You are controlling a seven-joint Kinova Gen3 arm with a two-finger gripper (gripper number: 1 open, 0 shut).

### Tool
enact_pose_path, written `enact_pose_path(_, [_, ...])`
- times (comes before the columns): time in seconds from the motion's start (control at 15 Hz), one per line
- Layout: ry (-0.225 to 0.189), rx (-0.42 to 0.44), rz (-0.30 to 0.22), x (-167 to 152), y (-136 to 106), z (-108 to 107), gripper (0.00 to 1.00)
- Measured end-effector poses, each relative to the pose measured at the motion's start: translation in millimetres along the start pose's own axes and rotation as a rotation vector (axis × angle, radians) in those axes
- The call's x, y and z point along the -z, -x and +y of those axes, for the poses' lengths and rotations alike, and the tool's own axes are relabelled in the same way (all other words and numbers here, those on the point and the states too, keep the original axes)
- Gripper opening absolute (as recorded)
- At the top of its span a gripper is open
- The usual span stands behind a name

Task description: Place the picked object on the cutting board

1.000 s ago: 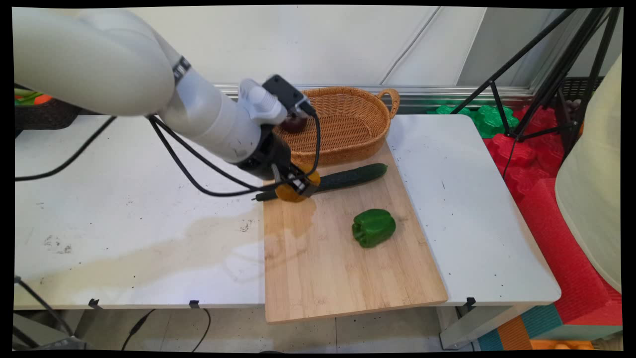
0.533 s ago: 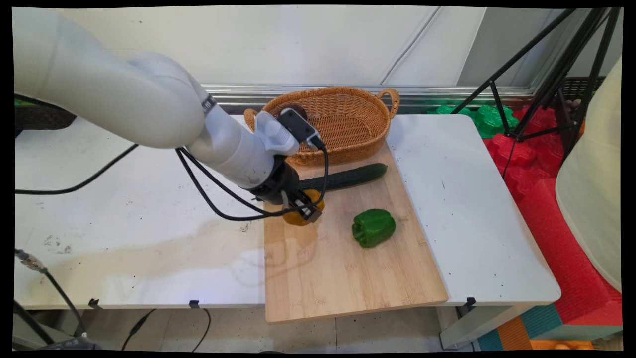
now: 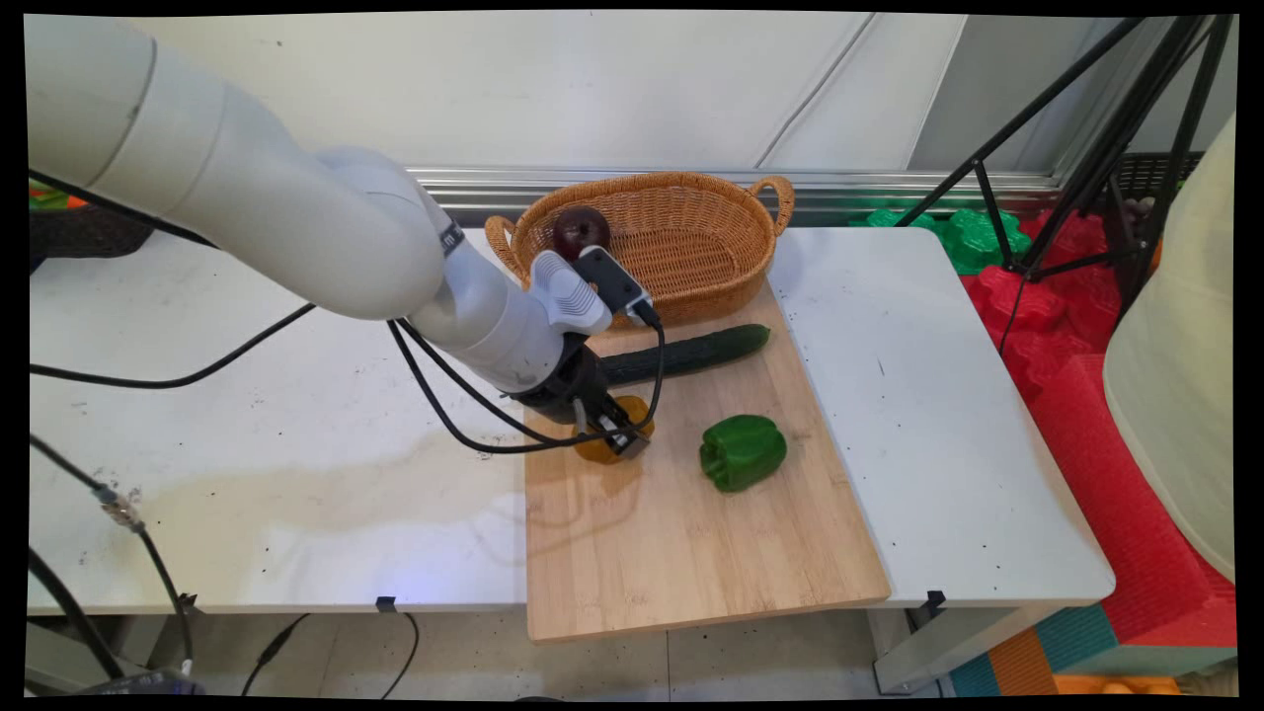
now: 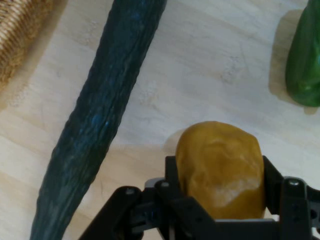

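Hand view: potato (image 4: 220, 170) between hand (image 4: 220, 175) fingers.

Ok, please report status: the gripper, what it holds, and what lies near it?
Gripper shut on yellow-orange fruit, low over cutting board. Cucumber close beside it, apart. Green pepper to the other side, clear.
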Motion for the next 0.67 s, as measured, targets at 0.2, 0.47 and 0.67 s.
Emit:
enact_pose_path(0.2, [0.004,-0.013,-0.002,-6.0,-0.5,-0.4,0.00])
enact_pose_path(0.47, [0.005,-0.022,-0.001,-8.9,-1.0,-0.8,1.00])
enact_pose_path(0.67, [0.004,-0.037,0.001,-9.6,-1.8,-1.8,1.00])
